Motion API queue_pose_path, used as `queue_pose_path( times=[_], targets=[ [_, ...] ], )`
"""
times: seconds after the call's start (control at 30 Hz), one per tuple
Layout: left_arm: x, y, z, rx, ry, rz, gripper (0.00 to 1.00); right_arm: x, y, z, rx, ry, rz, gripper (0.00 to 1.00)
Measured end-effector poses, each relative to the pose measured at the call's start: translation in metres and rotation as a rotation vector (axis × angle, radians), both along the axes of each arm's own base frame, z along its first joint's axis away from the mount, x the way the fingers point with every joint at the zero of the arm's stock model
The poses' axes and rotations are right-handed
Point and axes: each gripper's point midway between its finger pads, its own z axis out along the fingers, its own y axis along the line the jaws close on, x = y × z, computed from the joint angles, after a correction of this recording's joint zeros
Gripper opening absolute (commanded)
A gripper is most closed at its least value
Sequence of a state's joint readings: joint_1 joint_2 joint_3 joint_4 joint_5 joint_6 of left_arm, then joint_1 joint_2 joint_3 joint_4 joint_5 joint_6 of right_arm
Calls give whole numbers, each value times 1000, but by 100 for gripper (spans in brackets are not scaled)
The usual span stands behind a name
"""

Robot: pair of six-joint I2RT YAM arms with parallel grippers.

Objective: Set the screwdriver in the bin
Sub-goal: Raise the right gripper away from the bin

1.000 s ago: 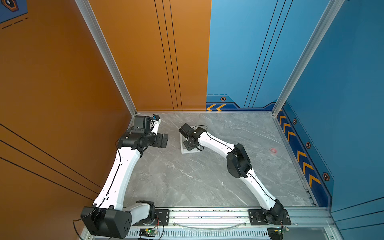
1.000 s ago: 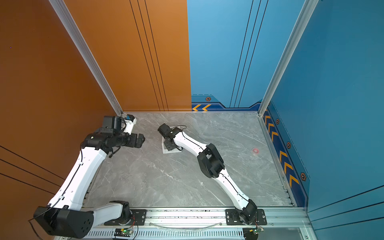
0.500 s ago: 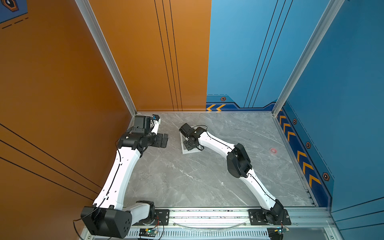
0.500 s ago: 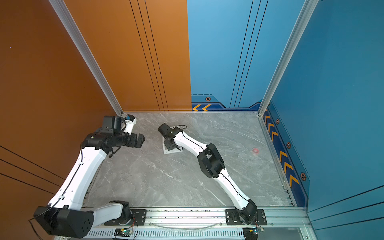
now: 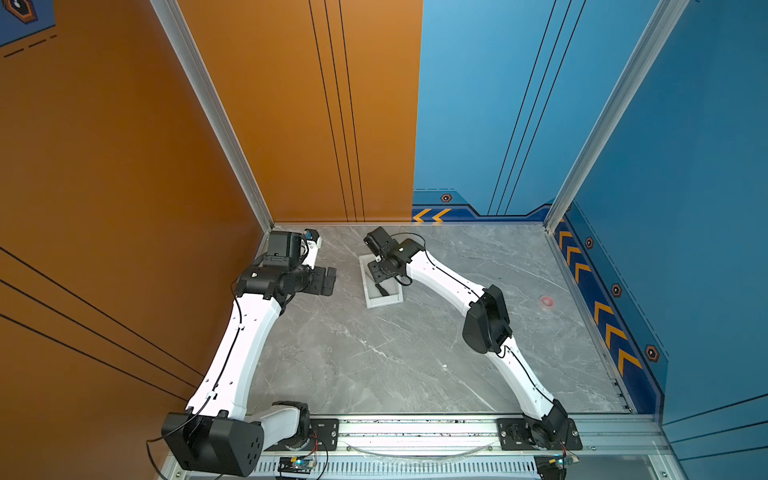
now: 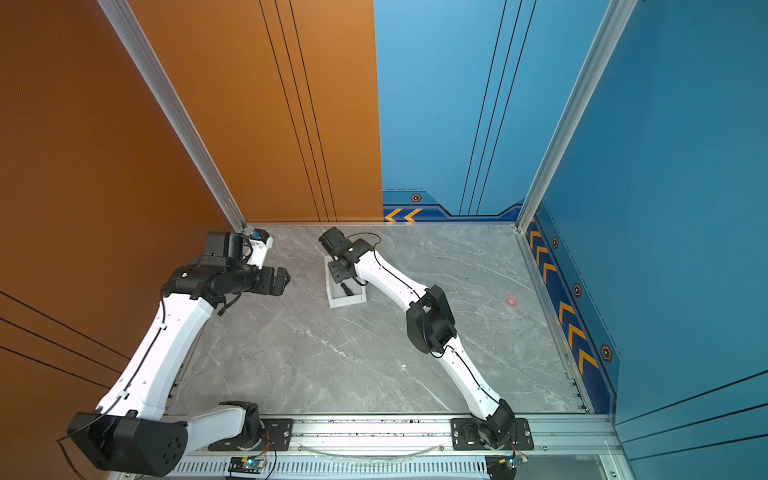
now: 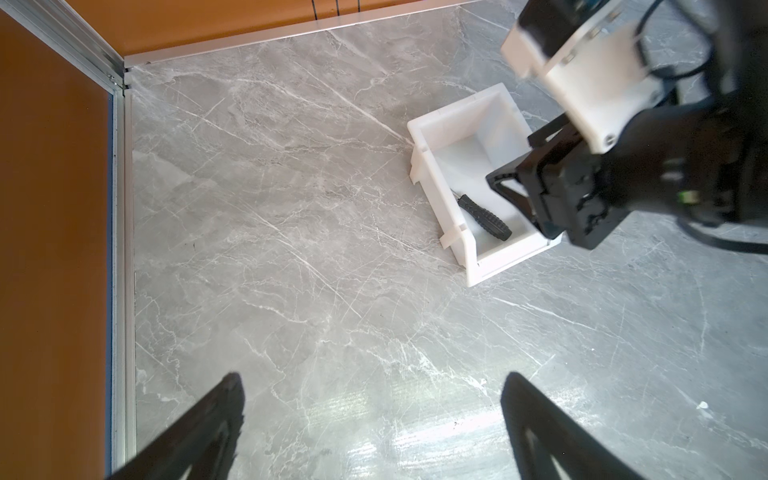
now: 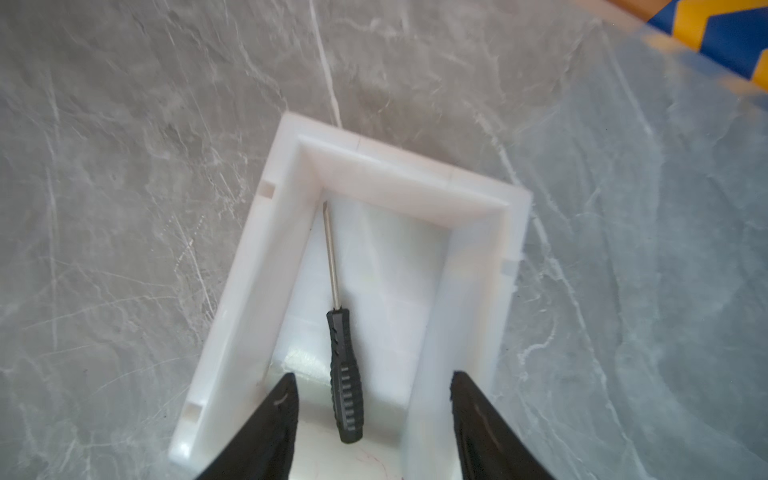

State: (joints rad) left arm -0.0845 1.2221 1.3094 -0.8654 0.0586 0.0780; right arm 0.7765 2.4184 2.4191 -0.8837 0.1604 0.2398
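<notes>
right wrist view alone shows whole screwdriver in bin, right pincer wide.

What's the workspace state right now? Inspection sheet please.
Surface: grey marble-look table, nothing spilled seen.
Job's things: screwdriver lies flat on the floor of the bin.
Clutter: small red round spot on the table; cannot tell what it is.
End effectors: left end effector open, empty, over bare table; right end effector open above the bin, jaws apart either side of the handle, not touching it.
Cables: black cable runs along the right arm; loose black cable at the left base.
Surroundings: orange wall, blue wall, aluminium rail in front.
</notes>
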Motion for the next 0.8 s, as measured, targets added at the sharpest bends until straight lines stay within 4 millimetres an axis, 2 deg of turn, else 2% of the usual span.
queue_pose_path(
  times=[0.1, 0.2, 0.3, 0.37, 0.47, 0.53, 0.63, 0.73, 0.8],
  targets=[
    [1, 2, -2, 8, 4, 8, 98, 1, -10, 54, 69, -65, -20, 64],
    [2, 5, -5, 12, 14, 25, 98, -10, -24, 107, 135, -122, -33, 66],
    [2, 7, -9, 11, 25, 46, 98, -29, -38, 147, 178, -159, -36, 69],
    [2, 8, -11, 7, 32, 56, 98, -41, -49, 160, 185, -171, -43, 72],
    [4, 10, -15, 7, 28, 76, 98, -58, -67, 162, 166, -170, -67, 82],
    [6, 12, -21, 11, 29, 91, 98, -68, -82, 153, 141, -158, -86, 86],
    [6, 17, -36, 21, 44, 121, 98, -83, -116, 129, 100, -128, -139, 90],
    [7, 23, -54, 31, 46, 151, 98, -95, -162, 107, 76, -116, -218, 94],
    [5, 27, -68, 34, 38, 174, 98, -102, -200, 95, 85, -122, -293, 100]
  ],
)
